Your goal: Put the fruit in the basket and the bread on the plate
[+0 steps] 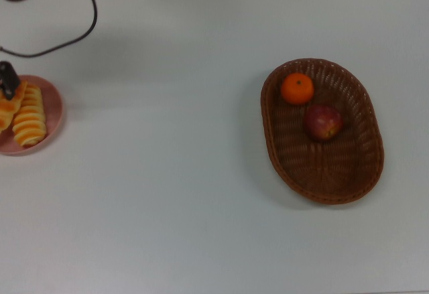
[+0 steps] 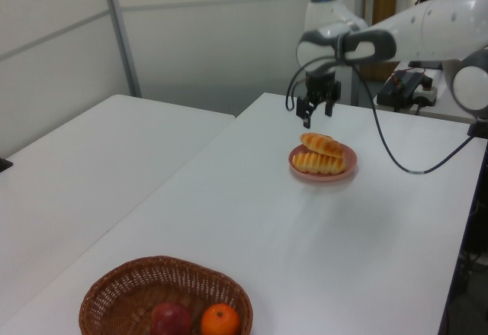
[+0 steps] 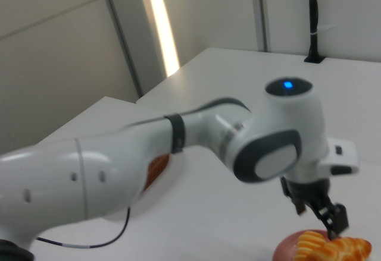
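Top view, left edge: the pink plate (image 1: pixel 55 110) is cut off by the frame on its left side, so only part of it shows. On it lie two rolls side by side, the ribbed roll (image 1: pixel 30 121) fully visible and the braided roll (image 1: pixel 7 110) partly cropped at the frame edge. One dark fingertip of the gripper (image 2: pixel 318 107) shows in the top view just over the far end of the braided roll; the rest of the hand is out of frame there. Left view: the fingers (image 2: pixel 303 110) hang spread apart and hold nothing, raised clear above the plate (image 2: pixel 343 169), with both rolls directly below and slightly toward the camera from the fingertips. A black cable (image 2: pixel 389 138) loops from the arm (image 2: pixel 404 33) down past the plate on the left view's right. Right view: the arm's body fills most of the frame; only the plate's far part (image 3: pixel 286 248) and the rolls' upper parts are visible at the bottom edge, just beneath the fingertips. Well away from the fingers, toward the top view's right, the wicker basket (image 1: pixel 358 173) holds the mandarin (image 1: pixel 297 88) and the apple (image 1: pixel 324 121), just beside one another; whether they touch cannot be told. The white table (image 1: pixel 167 193) carries everything.
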